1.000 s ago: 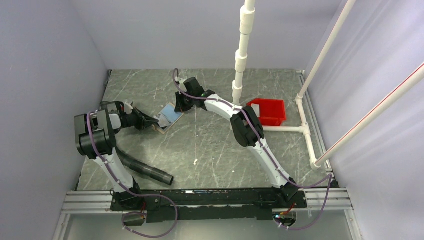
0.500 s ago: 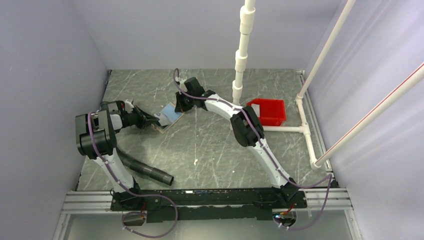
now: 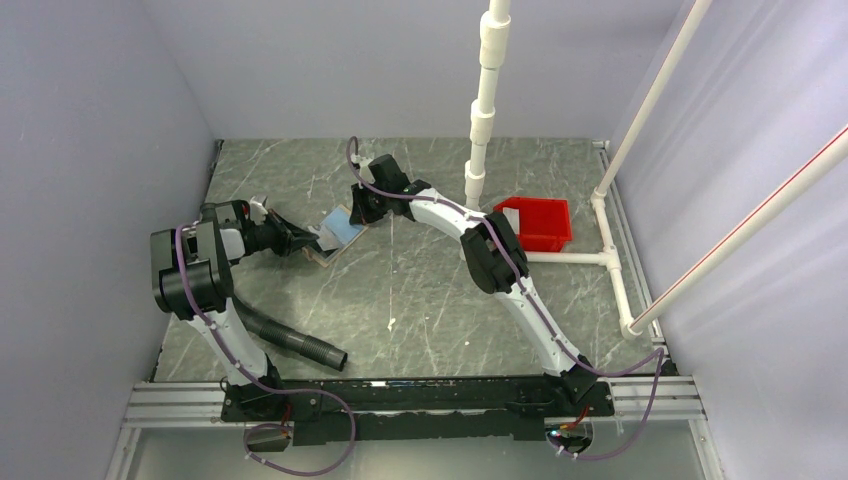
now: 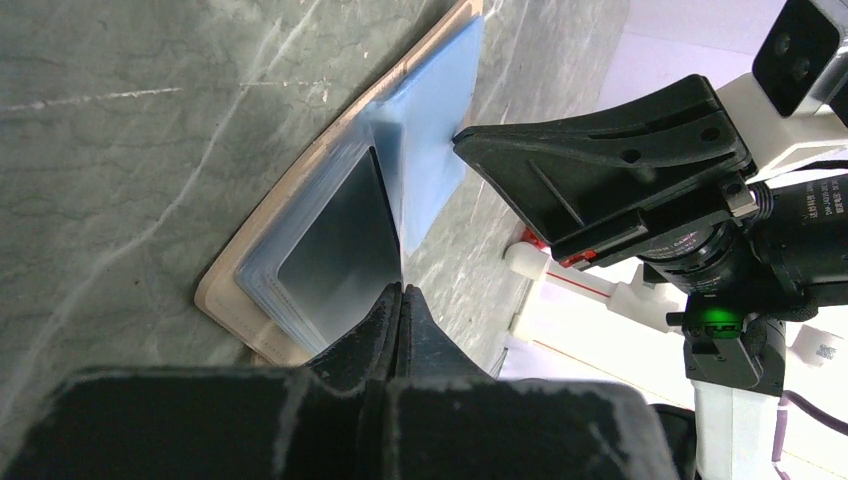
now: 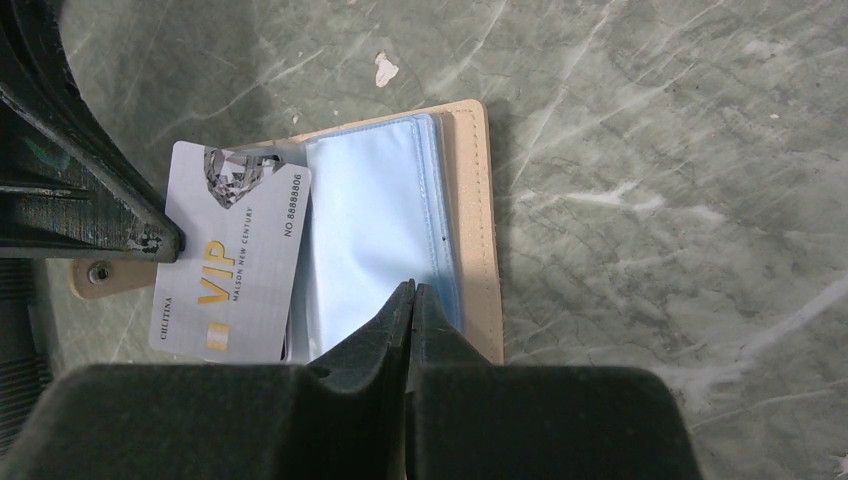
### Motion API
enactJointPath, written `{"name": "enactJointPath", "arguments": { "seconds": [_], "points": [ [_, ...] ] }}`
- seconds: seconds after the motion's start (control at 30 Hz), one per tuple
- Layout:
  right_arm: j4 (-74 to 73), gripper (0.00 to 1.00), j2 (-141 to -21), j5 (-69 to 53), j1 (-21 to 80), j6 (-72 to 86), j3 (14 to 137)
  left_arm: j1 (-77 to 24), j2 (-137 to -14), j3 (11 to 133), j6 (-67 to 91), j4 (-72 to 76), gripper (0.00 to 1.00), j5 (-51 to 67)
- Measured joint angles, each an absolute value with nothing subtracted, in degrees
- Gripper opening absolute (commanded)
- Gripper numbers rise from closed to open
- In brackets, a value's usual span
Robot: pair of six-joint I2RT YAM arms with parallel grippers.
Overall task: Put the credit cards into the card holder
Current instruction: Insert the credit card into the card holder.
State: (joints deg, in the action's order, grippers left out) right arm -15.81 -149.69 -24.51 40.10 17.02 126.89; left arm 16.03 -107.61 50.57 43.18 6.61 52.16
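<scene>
top: card holder (image 3: 340,232) lies open on table (image 3: 420,290), between left gripper (image 3: 310,243) and right gripper (image 3: 354,216) | left wrist: jaws closed, pinching credit card (image 4: 335,250) edge | right wrist: jaws closed, empty, tips over holder's blue sleeve; card lies across holder's left half

The top camera hangs high above and behind the robot (image 3: 420,395), looking down and forward over the whole table (image 3: 400,290), so the open card holder (image 3: 335,236) appears small. The left wrist camera sits low and very near, peering past its closed left gripper (image 4: 400,300) across the holder toward the right arm (image 4: 740,230). The right wrist camera looks almost straight down past its closed right gripper (image 5: 412,295); all three views share the holder, and both wrist views share the credit card (image 5: 230,250).
</scene>
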Motion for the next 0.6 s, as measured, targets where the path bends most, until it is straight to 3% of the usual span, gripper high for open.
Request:
{"name": "enactJointPath", "arguments": {
  "seconds": [0.6],
  "points": [
    [-15.8, 0.00, -149.7, -24.6, 40.1, 17.0, 126.9, 16.0, -109.4, 50.6, 43.3, 6.6, 0.00, 51.9]
  ]
}}
